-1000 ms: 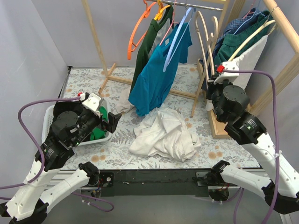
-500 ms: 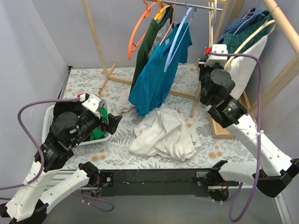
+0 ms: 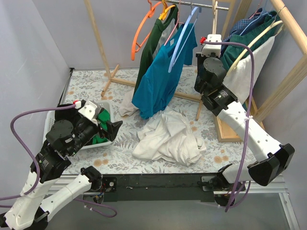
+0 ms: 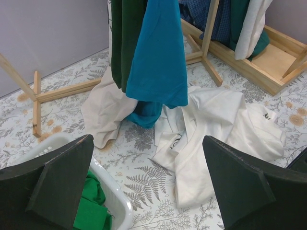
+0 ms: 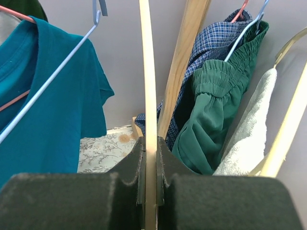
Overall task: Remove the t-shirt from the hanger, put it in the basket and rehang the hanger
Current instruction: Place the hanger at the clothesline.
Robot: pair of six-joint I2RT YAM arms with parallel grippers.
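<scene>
Plain pale-grey walls [image 3: 43, 43] stand beyond the left gripper [image 4: 147, 143] and out to its left. Below and ahead of it lies the table surface [image 4: 139, 187], printed with grey ferns and tan flowers. A wooden rack's cross-foot [image 4: 67, 89] rests ahead-left of it, and a boxed wooden base [image 4: 273, 60] ahead-right. Just beyond the right gripper [image 5: 150, 148], 1 tilted wooden post [image 5: 184, 62] rises. The light is soft and even.

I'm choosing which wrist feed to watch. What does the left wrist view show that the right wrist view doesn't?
Only left wrist: the crumpled white t-shirt heap and the white plastic basket holding green cloth. Only right wrist: the right gripper shut on a pale wooden hanger, plus a light-blue wire hanger. Both: the hanging teal t-shirt.
</scene>
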